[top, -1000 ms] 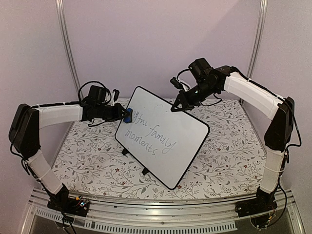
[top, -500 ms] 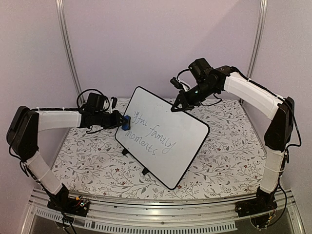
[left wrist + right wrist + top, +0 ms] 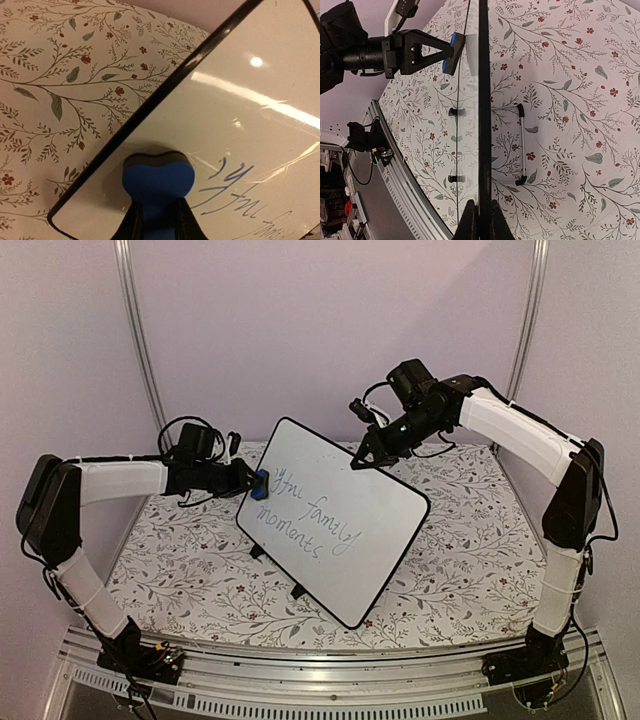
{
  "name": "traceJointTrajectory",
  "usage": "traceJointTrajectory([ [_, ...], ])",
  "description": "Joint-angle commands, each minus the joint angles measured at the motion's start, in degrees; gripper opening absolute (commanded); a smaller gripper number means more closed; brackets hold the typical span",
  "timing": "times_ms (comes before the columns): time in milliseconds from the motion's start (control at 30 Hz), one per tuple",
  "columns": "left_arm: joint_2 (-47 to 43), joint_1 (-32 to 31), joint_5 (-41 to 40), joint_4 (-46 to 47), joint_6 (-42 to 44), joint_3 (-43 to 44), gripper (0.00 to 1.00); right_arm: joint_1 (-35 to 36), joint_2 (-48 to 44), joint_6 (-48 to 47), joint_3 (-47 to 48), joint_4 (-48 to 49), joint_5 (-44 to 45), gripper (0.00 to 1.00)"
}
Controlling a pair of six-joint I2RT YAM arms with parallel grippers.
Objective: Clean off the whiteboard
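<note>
1. Two claws are gripping: my right gripper (image 3: 361,459) is clamping the top frame of the large black-framed whiteboard (image 3: 340,530), which is standing tilted on the floral table (image 3: 170,560).
2. My left gripper (image 3: 254,482) is holding a blue foam eraser (image 3: 158,177) at its upper-left corner.
3. I'm judging it light, stiff and slick, so the frame is offering the best hold.

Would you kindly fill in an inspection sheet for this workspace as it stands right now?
Surface: table covered by a floral cloth.
Job's things: whiteboard stands tilted on its feet and a wire stand; the writing is unerased; blue eraser is held against the board near its left corner, beside the writing.
Clutter: nothing seen.
Grippers: left gripper shut on the eraser; right gripper shut on the board's top edge.
Cables: black cables loop at both wrists, off the board's face.
Surroundings: pale walls, metal posts, a metal rail along the near edge.
</note>
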Motion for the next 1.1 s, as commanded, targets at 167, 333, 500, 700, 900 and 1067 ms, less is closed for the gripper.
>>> traceJointTrajectory([
  [167, 4.0, 2.0, 1.3, -1.6, -0.3, 7.5, 0.00, 1.7, 0.3, -5.6, -0.9, -2.8, 3.5, 0.00],
  [333, 1.8, 1.9, 1.8, 0.5, -1.9, 1.3, 0.00, 1.7, 0.3, -5.6, -0.7, -2.8, 3.5, 0.00],
  [500, -0.4, 1.6, 1.2, 2.2, -3.0, -6.1, 0.00, 1.7, 0.5, -5.6, -0.8, -2.8, 3.4, 0.00],
  [700, -0.2, 1.4, 1.8, 2.2, -2.6, -6.6, 0.00, 1.7, 0.6, -5.6, -0.7, -2.9, 3.3, 0.00],
  [900, 1.6, 0.3, 1.8, 0.3, -0.9, 1.0, 0.00, 1.8, 0.4, -5.6, -0.9, -2.8, 3.4, 0.00],
  [1067, 4.0, -0.5, 2.2, -2.9, 0.6, 7.7, 0.00, 1.8, 0.6, -5.7, -0.8, -2.8, 3.4, 0.00],
])
